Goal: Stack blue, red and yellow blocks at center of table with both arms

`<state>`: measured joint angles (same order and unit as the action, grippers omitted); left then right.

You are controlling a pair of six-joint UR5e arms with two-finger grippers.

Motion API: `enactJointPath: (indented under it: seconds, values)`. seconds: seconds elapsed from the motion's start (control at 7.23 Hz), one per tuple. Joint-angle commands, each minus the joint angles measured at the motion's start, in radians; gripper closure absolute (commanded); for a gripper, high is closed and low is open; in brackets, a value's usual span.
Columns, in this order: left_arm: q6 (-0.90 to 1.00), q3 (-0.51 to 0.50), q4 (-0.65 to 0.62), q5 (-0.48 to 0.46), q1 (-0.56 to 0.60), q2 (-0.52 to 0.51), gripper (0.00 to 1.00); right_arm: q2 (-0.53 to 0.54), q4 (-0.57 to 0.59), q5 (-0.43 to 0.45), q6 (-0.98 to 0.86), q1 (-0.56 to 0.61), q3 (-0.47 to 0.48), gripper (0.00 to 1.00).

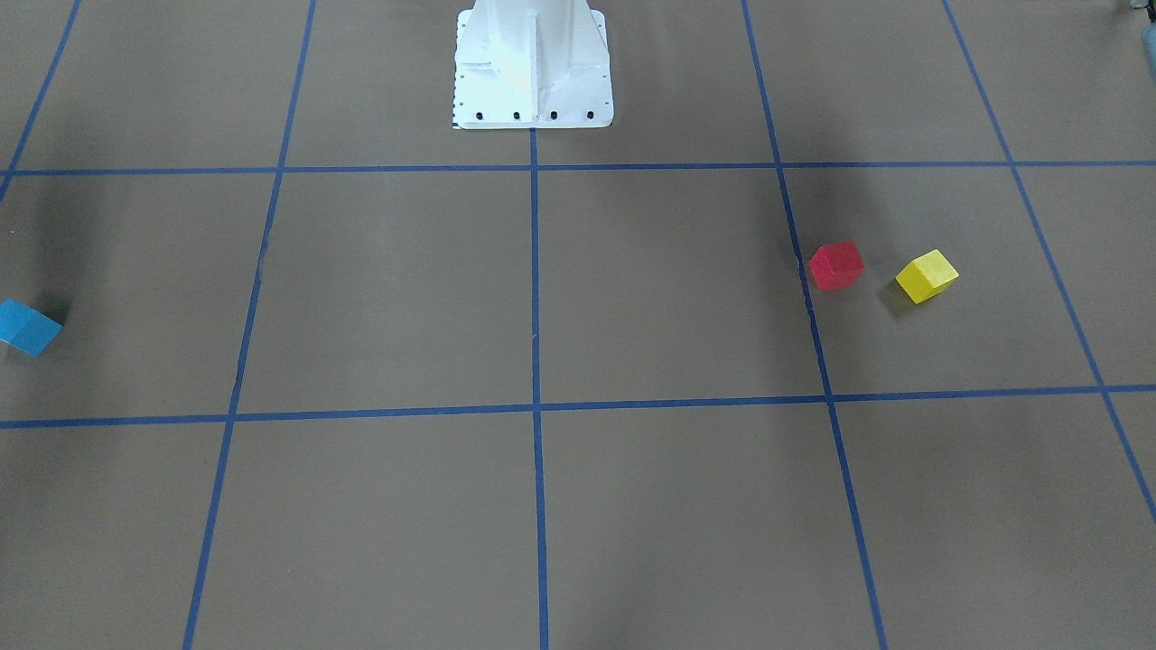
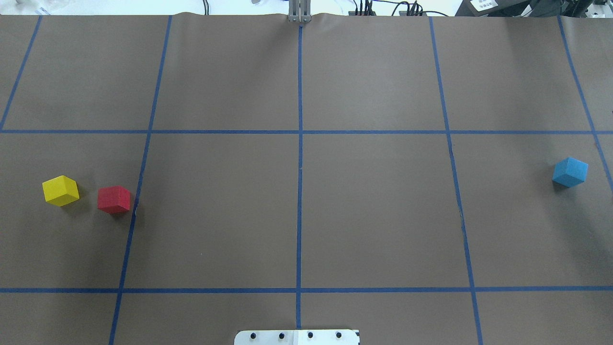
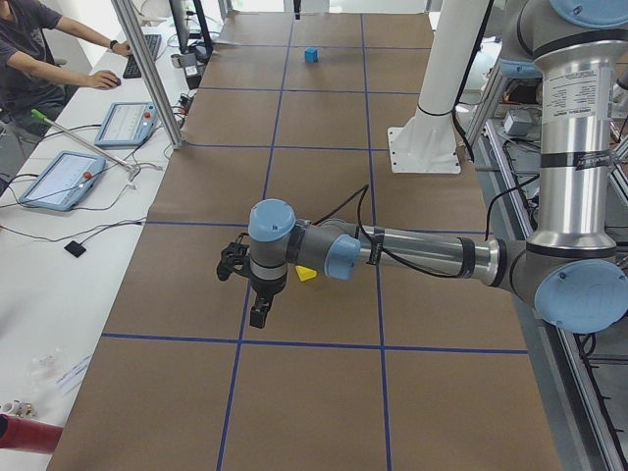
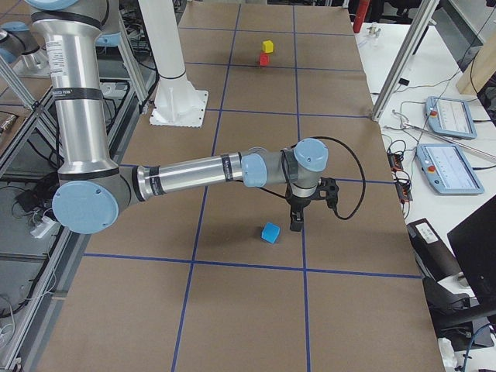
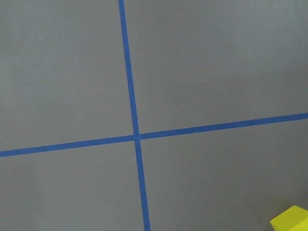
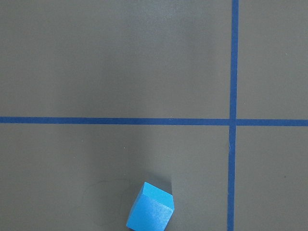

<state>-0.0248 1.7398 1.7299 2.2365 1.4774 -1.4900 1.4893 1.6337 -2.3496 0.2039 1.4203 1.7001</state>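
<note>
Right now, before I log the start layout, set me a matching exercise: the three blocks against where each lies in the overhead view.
Things: 1 blue block; 2 red block; 3 yellow block.
Places: A left half, outermost; B left half, nearer the centre; C alone on the right half.
Pairs: 1-C; 2-B; 3-A.

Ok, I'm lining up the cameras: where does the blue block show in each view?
Front-facing: blue block at the left edge, mid-height.
Overhead: blue block at far right, mid-height.
Exterior left: blue block at top centre, far end.
Exterior right: blue block near centre.
Left wrist: not in it.
Right wrist: blue block at bottom centre.
Shared landmark: blue tape grid.
</note>
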Motion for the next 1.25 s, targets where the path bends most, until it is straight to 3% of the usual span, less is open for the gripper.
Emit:
enactJointPath:
  seconds: [0.0, 0.14, 1.11]
  values:
    - [-0.003, 0.000, 0.014, 0.002, -0.002, 0.016, 0.00, -0.001, -0.009, -0.011, 0.000, -0.001, -0.006, 0.00]
    - [-0.012, 0.000, 0.014, 0.009, -0.002, 0.020, 0.00, 0.000, -0.061, -0.032, 0.006, -0.001, -0.029, 0.00]
    - [-0.067, 0.009, 0.016, 0.041, -0.002, 0.022, 0.00, 0.008, -0.069, -0.074, 0.032, -0.035, -0.039, 0.00]
